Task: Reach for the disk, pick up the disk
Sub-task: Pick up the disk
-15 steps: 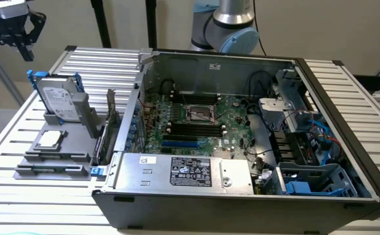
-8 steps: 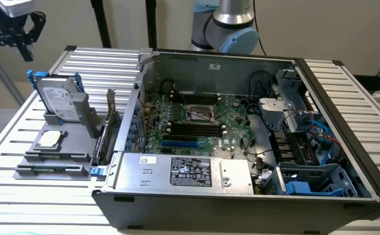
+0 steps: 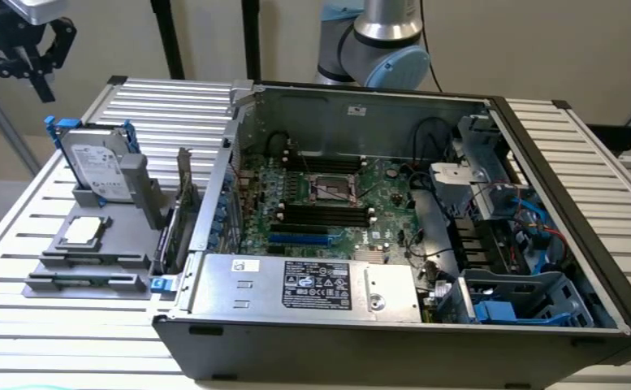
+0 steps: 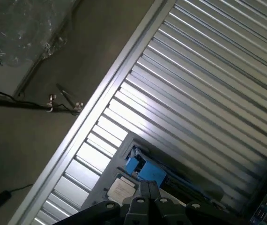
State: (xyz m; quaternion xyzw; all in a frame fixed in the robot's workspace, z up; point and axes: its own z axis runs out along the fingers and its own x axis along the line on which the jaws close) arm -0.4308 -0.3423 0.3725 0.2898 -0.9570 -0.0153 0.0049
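While the arm hangs high over the back corner of the slatted surface (image 3: 33, 341), at the exterior view's left, its gripper (image 3: 42, 81) is well apart from everything below it. The black fingers (image 3: 46, 91) are pressed together and hold nothing.

The disk (image 3: 97, 166) stands on its edge in a grey holder (image 3: 120, 260) on the surface, near the open computer case (image 3: 402, 203) and on the exterior view's left of it. Its labelled face looks toward the front and it leans a little backward. A blue bracket (image 3: 64, 123) frames it, and two blue ends stick up at the top. In front of it, on the same holder, lies a small square chip (image 3: 84, 231), which is not the thing to take. In the wrist view, the blue of the bracket (image 4: 145, 169) shows just past the gripper's own body (image 4: 147, 204), with the slats behind it.

I judge the disk to be stiff and rather heavy for its size. Its smooth metal faces can slip, and it is sensitive to knocks. The free upper part seems the best place to hold it, with one finger on each flat face across the thin body, near the middle of the top edge. The blue ends are plastic and may bend, so I would not trust them for a firm hold.
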